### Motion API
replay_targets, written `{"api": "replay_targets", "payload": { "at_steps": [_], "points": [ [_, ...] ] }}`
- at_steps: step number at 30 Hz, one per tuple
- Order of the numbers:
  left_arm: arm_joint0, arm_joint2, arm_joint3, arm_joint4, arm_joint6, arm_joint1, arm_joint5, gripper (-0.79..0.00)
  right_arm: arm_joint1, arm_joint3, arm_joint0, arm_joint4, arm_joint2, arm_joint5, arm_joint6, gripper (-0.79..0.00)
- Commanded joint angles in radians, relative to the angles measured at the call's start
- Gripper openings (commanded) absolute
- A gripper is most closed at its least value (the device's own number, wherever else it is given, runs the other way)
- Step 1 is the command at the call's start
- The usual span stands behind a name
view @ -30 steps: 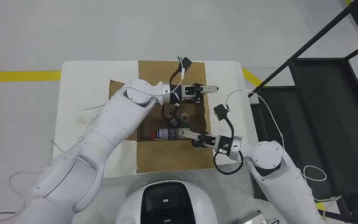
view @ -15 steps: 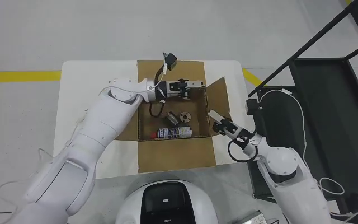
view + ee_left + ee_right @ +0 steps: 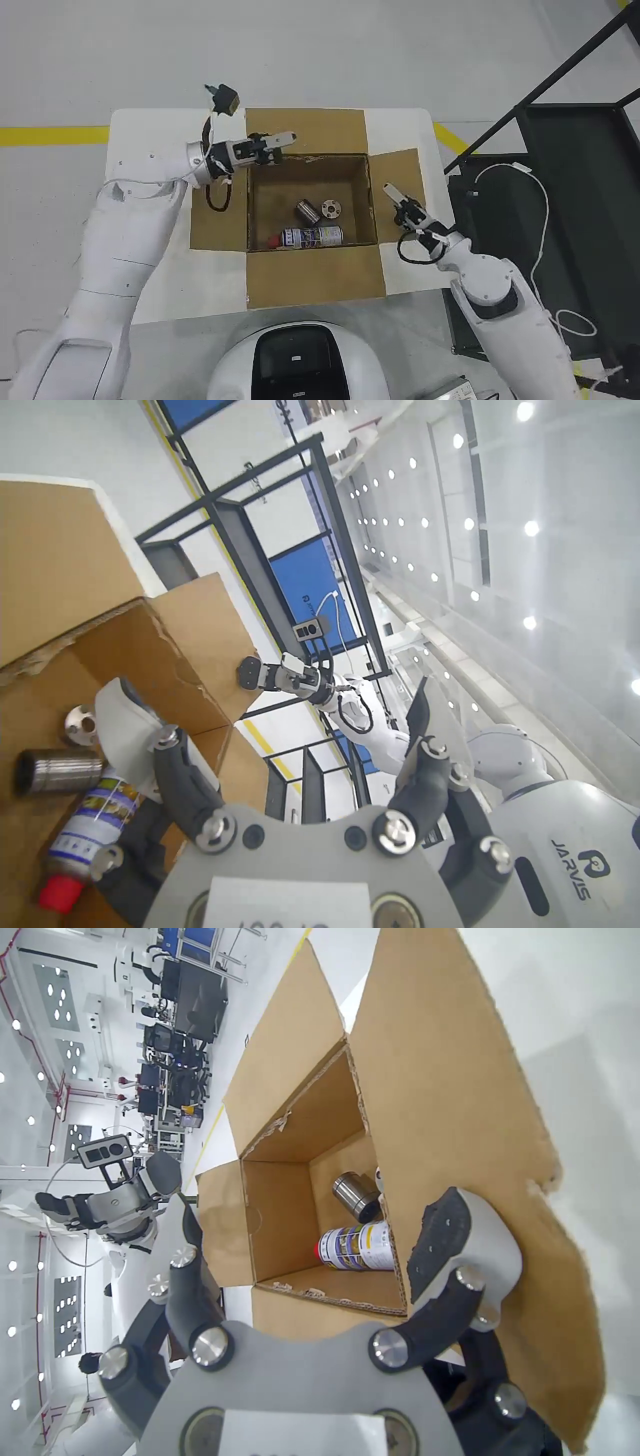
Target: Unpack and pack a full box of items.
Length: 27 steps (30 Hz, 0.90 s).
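Cardboard box (image 3: 350, 185) stands open on the white desk (image 3: 150, 130), flaps spread. Three things lie on its floor: a spray can (image 3: 312, 237), a steel sleeve (image 3: 308, 210) and a small flanged metal part (image 3: 331, 209).

The can lies on its side against the wall nearest the robot. Its long axis runs left to right, red cap toward the robot's left. The sleeve lies on its side just beyond, skewed to the walls, with the flanged part just beside it.

The left gripper (image 3: 280, 138) hovers at the box's far left corner, jaws spread and empty. The right gripper (image 3: 392, 192) hangs over the right flap, jaws likewise spread and empty. It looks the nearer to the can's base end, which lies inward and toward the robot from it.
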Motion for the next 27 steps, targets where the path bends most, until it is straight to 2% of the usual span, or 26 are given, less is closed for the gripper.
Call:
{"api": "replay_targets", "payload": {
  "at_steps": [1,7,14,27],
  "points": [
    [0.024,-0.049,-0.025,0.014,0.001,0.014,0.013,0.000,-0.001,0.024,0.018,-0.012,-0.012,0.013,0.003,0.000],
    [0.076,-0.164,-0.071,0.051,0.006,0.047,0.042,0.000,-0.009,0.100,0.069,-0.022,-0.064,0.037,0.019,0.000],
    [0.118,-0.254,-0.084,0.084,0.022,0.075,0.076,0.000,-0.018,0.153,0.131,-0.026,-0.120,0.027,0.053,0.000],
    [0.225,-0.297,-0.035,0.010,0.094,0.092,0.106,0.000,-0.032,0.219,0.234,-0.051,-0.183,0.009,0.080,0.000]
  ]
}}
